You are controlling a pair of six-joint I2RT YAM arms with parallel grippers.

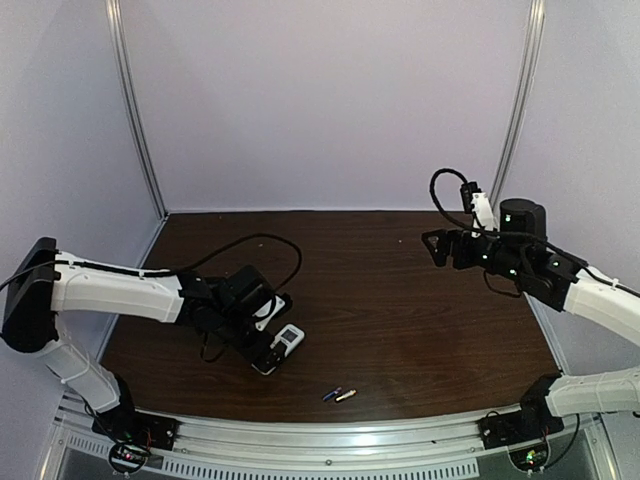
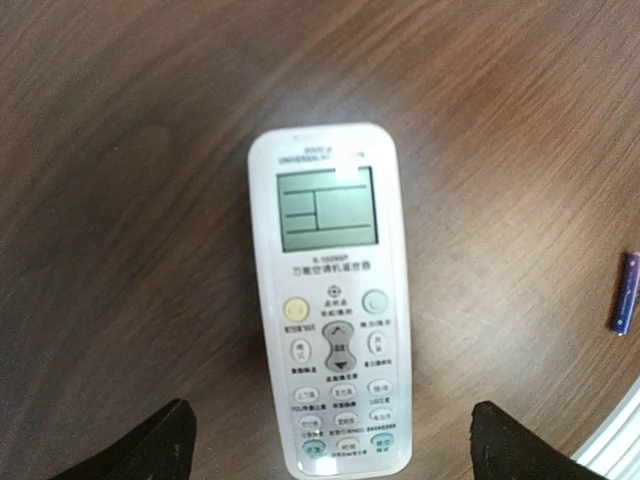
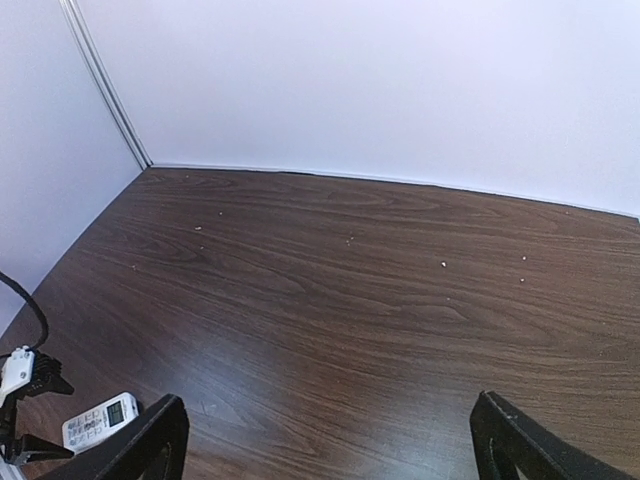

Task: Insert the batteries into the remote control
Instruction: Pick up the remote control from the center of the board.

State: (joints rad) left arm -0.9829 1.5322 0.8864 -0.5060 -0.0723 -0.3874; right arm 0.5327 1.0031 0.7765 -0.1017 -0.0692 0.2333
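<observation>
The white remote control (image 2: 332, 300) lies face up on the dark wood table, display and buttons showing. It also shows in the top view (image 1: 287, 340) and small in the right wrist view (image 3: 100, 421). My left gripper (image 2: 330, 450) is open, its two black fingers standing wide apart on either side of the remote's button end without touching it. The bluish-purple battery (image 1: 331, 393) and the gold battery (image 1: 346, 396) lie side by side near the front edge; the purple one shows in the left wrist view (image 2: 626, 292). My right gripper (image 1: 437, 247) is open and empty, held above the table's right side.
The left arm's black cable (image 1: 262, 240) loops over the table behind the gripper. White walls with metal corner posts (image 1: 138, 110) close in the back and sides. A metal rail (image 1: 330, 430) runs along the front edge just beyond the batteries.
</observation>
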